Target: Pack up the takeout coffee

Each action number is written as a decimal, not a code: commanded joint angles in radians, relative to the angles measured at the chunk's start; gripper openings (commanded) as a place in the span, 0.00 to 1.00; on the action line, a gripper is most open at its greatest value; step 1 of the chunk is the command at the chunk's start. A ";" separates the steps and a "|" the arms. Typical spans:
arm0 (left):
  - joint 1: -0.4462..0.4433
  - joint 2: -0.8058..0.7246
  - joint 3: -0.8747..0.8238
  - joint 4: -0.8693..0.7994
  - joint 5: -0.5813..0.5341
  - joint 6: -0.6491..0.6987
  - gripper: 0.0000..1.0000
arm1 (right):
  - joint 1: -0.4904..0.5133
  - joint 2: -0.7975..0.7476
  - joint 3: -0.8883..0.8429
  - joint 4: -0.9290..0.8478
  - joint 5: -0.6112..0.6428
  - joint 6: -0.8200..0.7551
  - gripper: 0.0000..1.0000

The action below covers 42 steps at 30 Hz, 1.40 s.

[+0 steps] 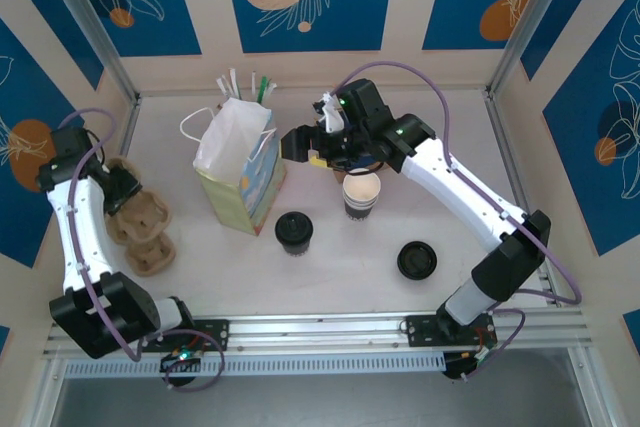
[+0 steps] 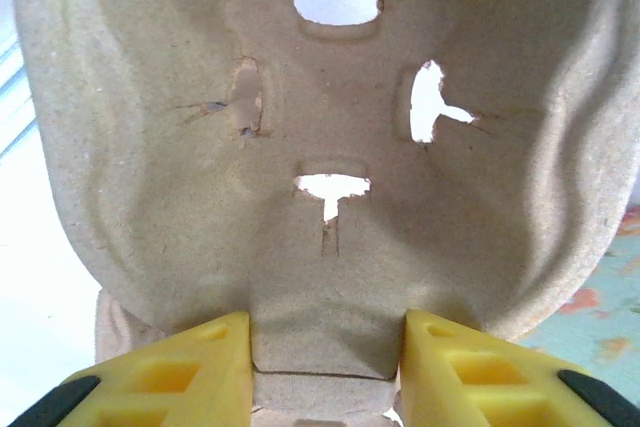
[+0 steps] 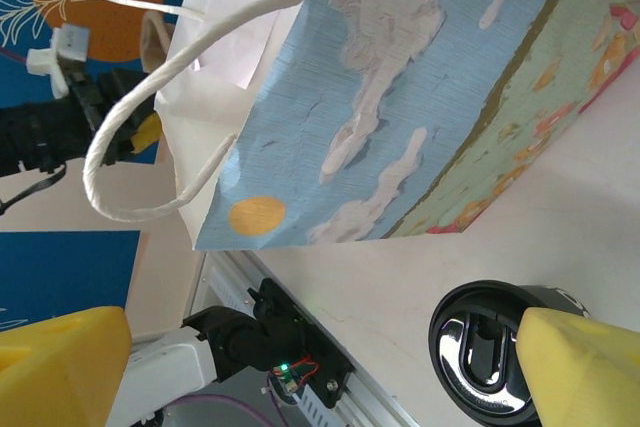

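The small black-lidded takeout coffee cup (image 1: 295, 230) stands mid-way along the white bench (image 1: 330, 292), just beside the pastel paper bag (image 1: 240, 172). The right jaws hang released near the bag, so the reach is in hand. Next they must straddle the cup and close. The left jaws grasp a brown pulp cup carrier (image 2: 320, 147) at the left edge.

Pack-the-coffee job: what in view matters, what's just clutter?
Belongs to the job:
- lidded coffee cup
- paper bag, likely the destination
- cup carrier, gripped by the left gripper

Lying about:
- lidless striped cup
- loose black lid
- straws behind the bag
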 commanded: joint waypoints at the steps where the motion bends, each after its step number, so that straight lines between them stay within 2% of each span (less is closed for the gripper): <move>1: -0.014 -0.018 0.059 -0.034 0.089 -0.037 0.38 | 0.001 0.012 0.042 -0.012 -0.023 -0.001 0.99; 6: -0.052 -0.009 0.124 -0.054 0.108 -0.053 0.38 | 0.003 0.018 0.049 -0.020 -0.019 -0.006 0.99; 14: -0.082 0.023 0.195 0.008 0.109 -0.093 0.38 | 0.002 0.032 0.079 -0.054 -0.011 -0.013 0.99; 21: -0.111 0.077 0.354 0.010 0.116 -0.123 0.38 | 0.002 0.040 0.102 -0.087 0.006 -0.019 0.99; 29: -0.170 0.057 0.450 0.018 0.148 -0.175 0.37 | 0.006 0.055 0.110 -0.089 0.001 -0.014 0.99; 42: -0.391 0.018 0.531 0.036 0.115 -0.179 0.35 | 0.022 0.069 0.114 -0.089 0.009 -0.006 0.99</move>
